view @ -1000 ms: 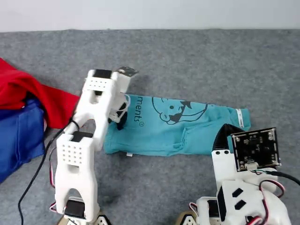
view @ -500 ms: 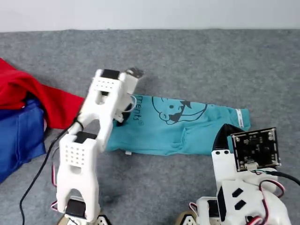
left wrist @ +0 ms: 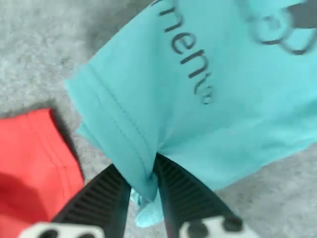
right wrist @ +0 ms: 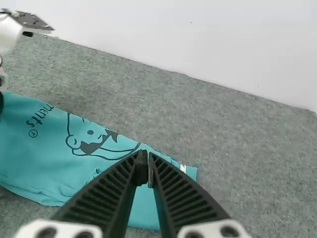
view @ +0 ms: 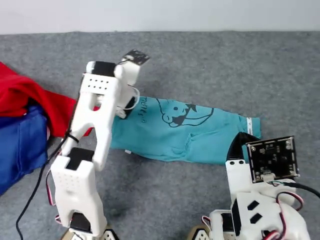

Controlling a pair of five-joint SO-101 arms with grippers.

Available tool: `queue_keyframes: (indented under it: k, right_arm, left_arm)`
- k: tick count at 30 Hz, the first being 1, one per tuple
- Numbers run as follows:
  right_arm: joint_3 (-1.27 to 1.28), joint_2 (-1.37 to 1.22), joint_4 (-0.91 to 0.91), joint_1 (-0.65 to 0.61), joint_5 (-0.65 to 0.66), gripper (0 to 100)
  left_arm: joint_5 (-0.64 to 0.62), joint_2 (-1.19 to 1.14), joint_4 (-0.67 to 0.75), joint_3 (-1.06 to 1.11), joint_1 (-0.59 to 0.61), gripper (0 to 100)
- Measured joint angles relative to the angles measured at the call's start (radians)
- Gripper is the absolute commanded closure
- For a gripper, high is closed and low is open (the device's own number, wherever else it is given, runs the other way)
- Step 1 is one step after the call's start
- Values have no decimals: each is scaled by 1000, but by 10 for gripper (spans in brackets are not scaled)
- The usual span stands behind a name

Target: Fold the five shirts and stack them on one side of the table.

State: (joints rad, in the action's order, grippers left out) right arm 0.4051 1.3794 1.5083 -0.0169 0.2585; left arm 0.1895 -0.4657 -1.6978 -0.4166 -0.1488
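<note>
Teal shirt [view: 185, 135] spread mid-bench [view: 225, 65]; L end effector [left wrist: 144, 178] pinching its hem corner. R end effector [right wrist: 142, 163] pressed closed, empty, by shirt's other end. Red shirt [view: 30, 95] & blue shirt [view: 20, 145] heaped at L edge.

A teal shirt [view: 185, 135], folded into a long strip with a dark animal print facing up, is lying across the bench [view: 225, 65], its hem end being pinched by the left gripper [left wrist: 143, 183]. A red shirt [view: 30, 97] and a blue shirt [view: 20, 145] are lying crumpled together at the high view's left edge.

Looking like a robotics lab setup: grey felt tabletop [view: 210, 60] sitting against a bare white wall [view: 160, 15].
</note>
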Motion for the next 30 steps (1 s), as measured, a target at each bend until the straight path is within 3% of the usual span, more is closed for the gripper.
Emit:
queue_keyframes:
  k: [23, 30]
  right_arm:
    - [-41, 103, -6, 5, 0, 983]
    - [-41, 163, -6, 3, 0, 983]
  left_arm:
    - [-54, 83, -34, -195, -505, 987]
    - [-54, 83, 112, -195, -598, 987]
